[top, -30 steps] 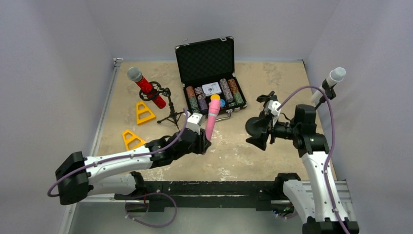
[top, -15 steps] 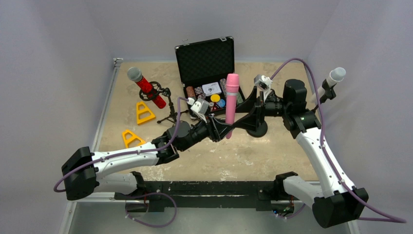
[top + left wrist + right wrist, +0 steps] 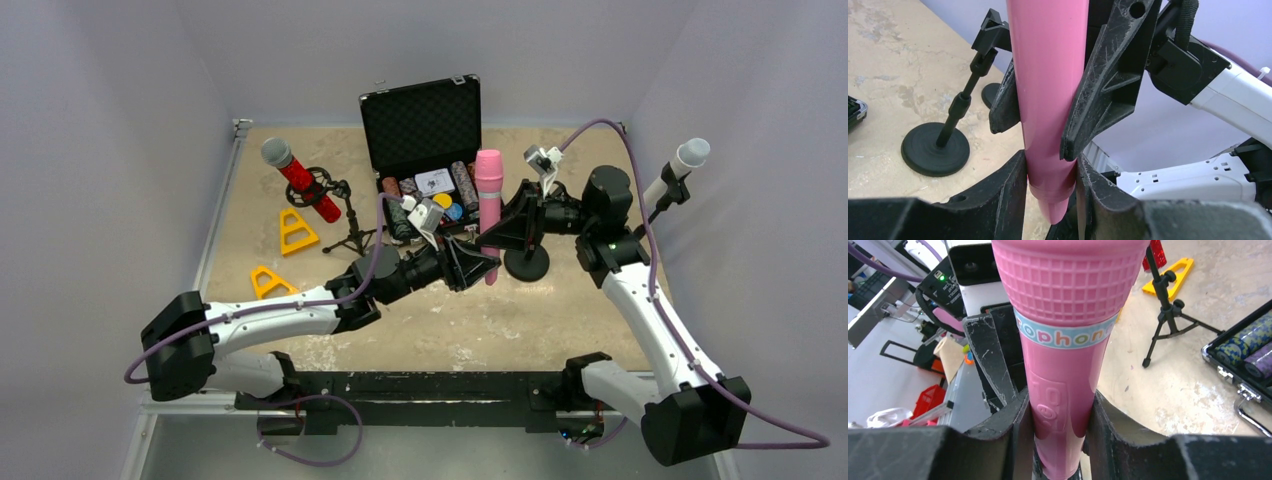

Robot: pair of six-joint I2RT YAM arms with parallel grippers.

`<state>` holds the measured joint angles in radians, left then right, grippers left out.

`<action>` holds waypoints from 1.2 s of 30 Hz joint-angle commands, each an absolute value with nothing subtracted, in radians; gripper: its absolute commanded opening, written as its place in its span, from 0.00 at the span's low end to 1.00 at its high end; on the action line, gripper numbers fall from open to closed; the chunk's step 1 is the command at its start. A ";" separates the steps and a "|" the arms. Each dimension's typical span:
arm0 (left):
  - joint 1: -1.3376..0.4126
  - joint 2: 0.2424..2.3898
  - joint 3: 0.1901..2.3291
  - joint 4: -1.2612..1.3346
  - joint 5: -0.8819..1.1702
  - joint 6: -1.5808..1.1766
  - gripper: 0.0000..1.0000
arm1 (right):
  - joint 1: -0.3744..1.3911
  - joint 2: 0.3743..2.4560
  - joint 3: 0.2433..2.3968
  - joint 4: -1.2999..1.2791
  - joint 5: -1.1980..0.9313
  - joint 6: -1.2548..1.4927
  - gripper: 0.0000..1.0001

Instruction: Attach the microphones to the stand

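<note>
Fingers of the left gripper (image 3: 1051,166) are clenched on the narrow tail of the pink microphone (image 3: 1048,75), one on each side and both touching it. Just above them the fingers of the right gripper (image 3: 1060,417) are clamped on the middle of the same handle, under the ribbed head. So the two arms are grasping one thing at once. The pink microphone stands nearly upright in the air above the table (image 3: 585,160), in front of the open case (image 3: 420,115) and just beside the round-base stand (image 3: 527,264), whose clip looks empty. The white microphone (image 3: 689,157) and the red microphone (image 3: 297,180) sit in their own stands, well apart. I judge the risk lies in this double grasp: if one arm moves before the other releases, the smooth tapered handle can twist or slide out. If the left gripper alone keeps it, the heavy head may tip over. The right arm is also close enough to knock the stand.
</note>
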<state>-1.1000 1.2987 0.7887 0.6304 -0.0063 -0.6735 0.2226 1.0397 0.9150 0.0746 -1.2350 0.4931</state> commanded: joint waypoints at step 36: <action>-0.966 1.308 0.985 0.686 0.464 -0.500 0.84 | 0.184 0.943 0.993 -0.528 -1.391 -0.359 0.00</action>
